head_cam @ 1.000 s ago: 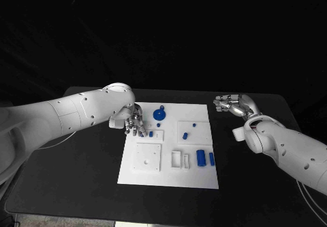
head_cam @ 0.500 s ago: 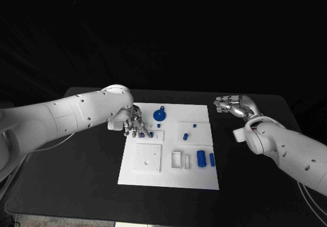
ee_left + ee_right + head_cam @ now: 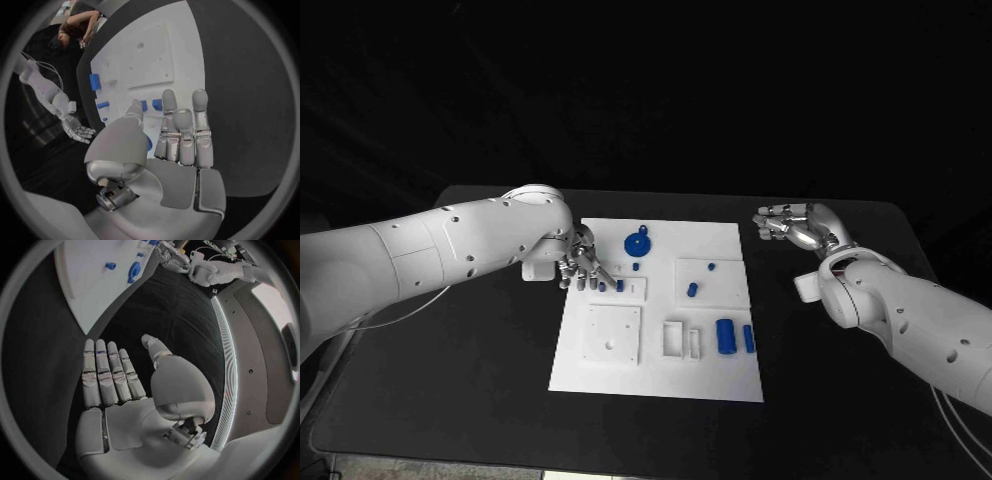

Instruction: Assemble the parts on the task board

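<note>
Assembly barely started: blue parts (image 3: 726,334) lie loose across the task board (image 3: 661,370) mid-counter, left hand (image 3: 578,263) hovers fingers spread and empty over the board's left edge, right hand (image 3: 790,224) idles empty off its right edge.

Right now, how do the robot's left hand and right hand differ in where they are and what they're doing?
The left hand hangs over the task board's left edge, fingertips beside small blue parts; the right hand sits off the board, over bare black table. In the head view the left hand's fingers point down toward the board, while the right hand's point left toward it. Both are open, fingers extended, holding nothing.
</note>
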{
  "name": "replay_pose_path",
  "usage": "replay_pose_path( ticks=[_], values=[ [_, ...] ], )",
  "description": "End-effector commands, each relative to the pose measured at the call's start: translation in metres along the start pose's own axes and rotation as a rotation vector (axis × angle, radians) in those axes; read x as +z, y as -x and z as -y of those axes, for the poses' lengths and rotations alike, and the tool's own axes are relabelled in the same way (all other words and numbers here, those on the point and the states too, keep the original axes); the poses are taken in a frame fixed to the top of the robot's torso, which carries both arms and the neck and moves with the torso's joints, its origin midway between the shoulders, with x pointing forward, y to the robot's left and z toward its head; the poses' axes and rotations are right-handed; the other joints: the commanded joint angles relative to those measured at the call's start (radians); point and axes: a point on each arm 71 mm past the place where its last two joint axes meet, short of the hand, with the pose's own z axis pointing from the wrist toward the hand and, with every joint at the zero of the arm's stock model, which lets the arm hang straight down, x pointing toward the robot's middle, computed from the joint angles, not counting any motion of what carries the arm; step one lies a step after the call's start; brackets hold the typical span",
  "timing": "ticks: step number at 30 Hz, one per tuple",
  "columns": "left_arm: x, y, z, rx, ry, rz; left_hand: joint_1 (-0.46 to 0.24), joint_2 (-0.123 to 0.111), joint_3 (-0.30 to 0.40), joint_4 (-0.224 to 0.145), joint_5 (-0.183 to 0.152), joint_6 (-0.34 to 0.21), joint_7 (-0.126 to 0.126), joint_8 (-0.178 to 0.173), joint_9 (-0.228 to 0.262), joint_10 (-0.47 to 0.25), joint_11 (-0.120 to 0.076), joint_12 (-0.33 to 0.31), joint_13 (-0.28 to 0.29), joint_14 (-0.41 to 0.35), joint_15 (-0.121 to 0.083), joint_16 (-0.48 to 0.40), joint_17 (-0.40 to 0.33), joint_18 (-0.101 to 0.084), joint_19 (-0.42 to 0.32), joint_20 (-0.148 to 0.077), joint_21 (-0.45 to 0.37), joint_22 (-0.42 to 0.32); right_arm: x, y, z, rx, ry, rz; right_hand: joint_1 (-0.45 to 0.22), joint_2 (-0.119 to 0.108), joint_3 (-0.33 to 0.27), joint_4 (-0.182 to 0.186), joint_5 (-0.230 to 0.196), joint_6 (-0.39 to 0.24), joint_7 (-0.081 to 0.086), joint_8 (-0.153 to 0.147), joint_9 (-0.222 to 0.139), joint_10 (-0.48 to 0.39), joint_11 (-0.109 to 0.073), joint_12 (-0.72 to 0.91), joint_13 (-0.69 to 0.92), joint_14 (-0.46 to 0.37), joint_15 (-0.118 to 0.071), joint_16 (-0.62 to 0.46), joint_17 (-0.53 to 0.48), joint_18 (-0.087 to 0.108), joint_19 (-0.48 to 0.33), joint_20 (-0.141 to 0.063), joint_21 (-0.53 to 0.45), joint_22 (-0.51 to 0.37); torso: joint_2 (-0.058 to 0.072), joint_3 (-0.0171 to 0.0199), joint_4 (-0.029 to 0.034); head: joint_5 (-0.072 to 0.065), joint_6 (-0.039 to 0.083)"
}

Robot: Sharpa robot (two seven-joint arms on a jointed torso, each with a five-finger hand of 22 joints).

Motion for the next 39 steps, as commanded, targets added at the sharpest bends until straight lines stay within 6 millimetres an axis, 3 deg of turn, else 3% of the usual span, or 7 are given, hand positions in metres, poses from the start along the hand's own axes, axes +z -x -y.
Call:
replay_pose_path(
  ticks=[1, 5, 9, 13, 18, 28, 39],
  values=[
    [-0.003, 0.002, 0.000, -0.047, -0.025, 0.078, 0.010, 0.018, -0.006, -0.016, 0.067, -0.005, -0.005, 0.011, -0.007, 0.002, 0.003, 0.005, -0.002, 0.009, -0.001, -0.006, -0.002, 0.018, 0.008, 0.002, -0.005, 0.018, -0.001, -0.001, -0.001, 0.005, 0.012, -0.014, -0.008, 0.001, 0.003, -0.001, 0.007, -0.006, 0.000, -0.005, -0.001, -0.007, 0.003, -0.003, -0.001, -0.010, 0.001, -0.006, -0.001, 0.019, -0.007, -0.003, -0.001, -0.001, -0.001, 0.0006, 0.0003, -0.001, 0.003],
    [-0.010, 0.000, -0.006, -0.088, -0.041, 0.131, 0.031, 0.028, -0.022, -0.035, 0.232, -0.017, -0.010, 0.056, 0.005, 0.002, -0.001, 0.004, -0.004, 0.012, -0.005, -0.008, -0.001, 0.016, 0.011, -0.002, -0.006, 0.017, -0.001, 0.000, 0.000, 0.004, 0.010, -0.012, -0.008, 0.001, 0.003, -0.001, 0.007, -0.006, 0.000, -0.005, -0.001, -0.007, 0.003, -0.003, -0.001, -0.010, 0.001, -0.006, -0.001, 0.019, -0.007, -0.003, -0.001, -0.001, 0.000, 0.0007, 0.0002, -0.002, 0.004],
    [-0.016, -0.004, -0.011, -0.124, -0.058, 0.175, 0.050, 0.028, -0.037, -0.040, 0.332, -0.068, -0.019, 0.179, 0.057, -0.005, -0.004, 0.007, -0.001, 0.011, -0.009, -0.012, 0.000, 0.013, 0.013, -0.006, -0.007, 0.018, -0.002, 0.001, 0.001, 0.003, 0.009, -0.010, -0.008, 0.001, 0.003, -0.001, 0.007, -0.006, 0.000, -0.005, -0.001, -0.007, 0.003, -0.003, -0.001, -0.010, 0.001, -0.006, -0.001, 0.019, -0.007, -0.003, -0.001, -0.001, 0.000, 0.0005, 0.0007, -0.005, 0.002],
    [-0.022, -0.011, -0.014, -0.144, -0.066, 0.203, 0.060, 0.022, -0.038, -0.004, 0.372, -0.153, -0.033, 0.363, 0.135, -0.025, -0.010, 0.037, 0.014, 0.012, -0.013, -0.012, 0.004, 0.010, 0.017, -0.010, -0.006, 0.018, -0.002, 0.002, 0.001, 0.001, 0.008, -0.008, -0.008, 0.001, 0.003, -0.001, 0.007, -0.006, 0.000, -0.005, -0.001, -0.007, 0.003, -0.003, -0.001, -0.010, 0.001, -0.006, -0.001, 0.019, -0.007, -0.003, -0.001, -0.001, -0.001, 0.0002, 0.0023, -0.005, 0.002],
    [-0.027, -0.020, -0.017, -0.148, -0.069, 0.224, 0.079, -0.006, -0.020, 0.063, 0.432, -0.190, -0.046, 0.481, 0.167, -0.033, -0.019, 0.066, 0.020, 0.017, -0.018, -0.005, 0.012, 0.007, 0.021, -0.015, 0.001, 0.019, -0.003, 0.003, 0.001, 0.001, 0.008, -0.006, -0.008, 0.001, 0.003, -0.001, 0.007, -0.006, 0.000, -0.005, -0.001, -0.007, 0.003, -0.003, -0.001, -0.010, 0.001, -0.006, -0.001, 0.019, -0.007, -0.003, -0.001, -0.001, -0.001, -0.0002, 0.0020, -0.003, -0.001],
    [-0.027, -0.034, -0.020, -0.129, -0.060, 0.230, 0.088, -0.042, -0.006, 0.164, 0.432, -0.206, -0.051, 0.547, 0.180, -0.035, -0.020, 0.082, 0.015, 0.017, -0.019, -0.002, 0.020, 0.006, 0.015, -0.016, 0.015, 0.019, -0.003, 0.003, 0.002, 0.001, 0.007, -0.004, -0.008, 0.001, 0.003, -0.001, 0.007, -0.006, 0.000, -0.005, -0.001, -0.007, 0.003, -0.003, -0.001, -0.010, 0.001, -0.006, -0.001, 0.019, -0.007, -0.003, -0.001, -0.001, 0.000, 0.0004, 0.0000, -0.001, 0.000],
    [-0.022, -0.039, -0.016, -0.081, -0.059, 0.275, 0.052, -0.073, 0.021, 0.183, 0.405, -0.211, -0.031, 0.493, 0.114, -0.046, -0.008, 0.082, 0.010, 0.014, -0.010, -0.011, 0.013, 0.013, 0.014, -0.008, 0.012, 0.017, -0.004, 0.004, 0.003, 0.001, 0.005, -0.002, -0.010, 0.001, 0.002, -0.002, 0.009, -0.005, 0.000, -0.005, -0.001, -0.007, 0.003, -0.003, -0.001, -0.009, 0.001, -0.006, -0.001, 0.019, -0.007, -0.003, -0.001, -0.001, 0.001, -0.0002, -0.0006, -0.003, 0.002]
  ],
)
